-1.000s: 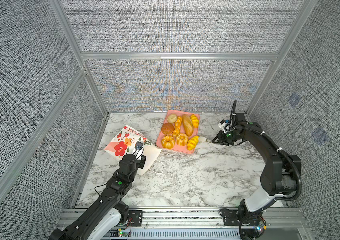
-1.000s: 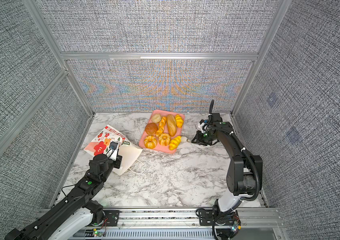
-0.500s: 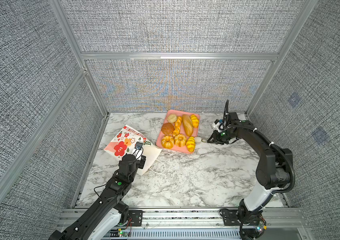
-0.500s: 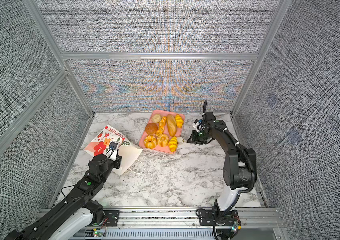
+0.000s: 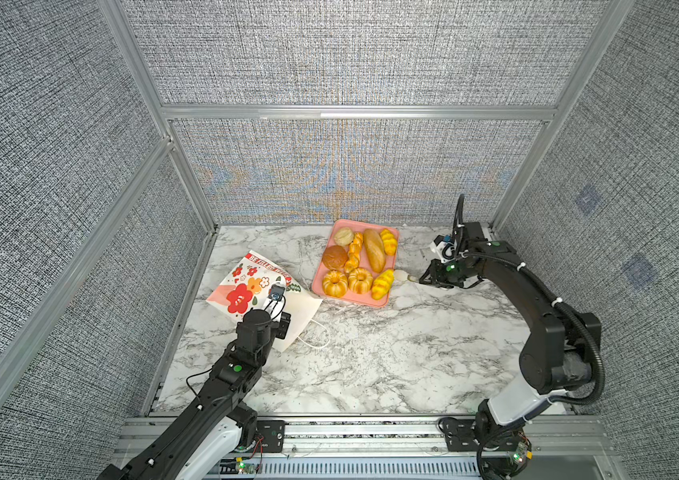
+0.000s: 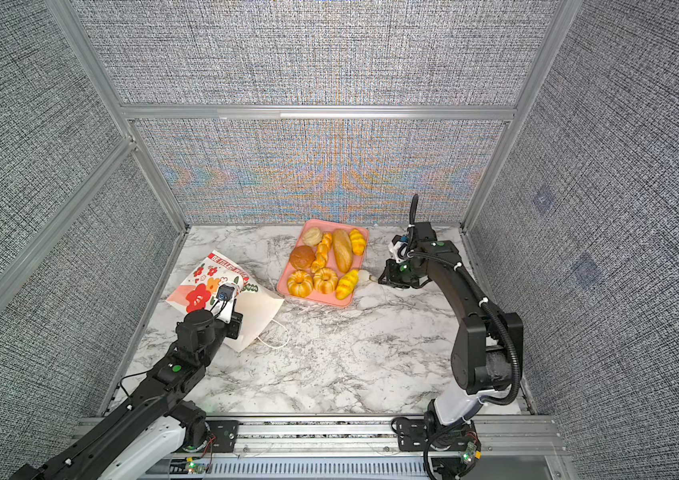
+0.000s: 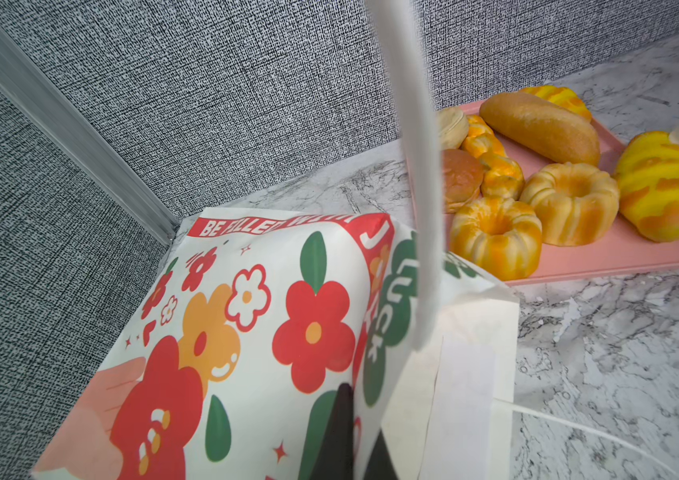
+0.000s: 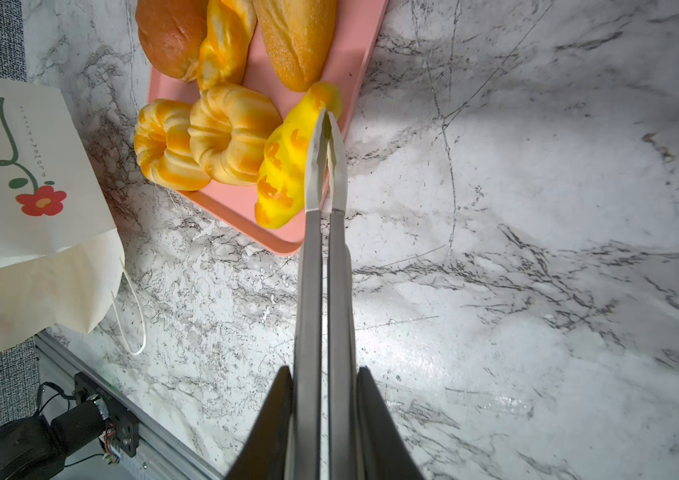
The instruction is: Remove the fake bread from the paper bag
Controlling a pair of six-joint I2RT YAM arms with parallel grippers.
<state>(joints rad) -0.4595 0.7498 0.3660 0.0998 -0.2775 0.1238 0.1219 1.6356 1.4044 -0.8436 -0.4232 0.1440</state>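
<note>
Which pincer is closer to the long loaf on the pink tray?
Right. The right pincer, gripping tongs, sits just right of the pink tray, near the long loaf; the left pincer is farther away, clamped on the paper bag.

Right end effector [image 5: 431,277] swung left with its tongs [image 5: 403,274]. Tips now at the yellow roll [image 5: 383,283], nudged left on the tray [image 5: 354,300].
</note>
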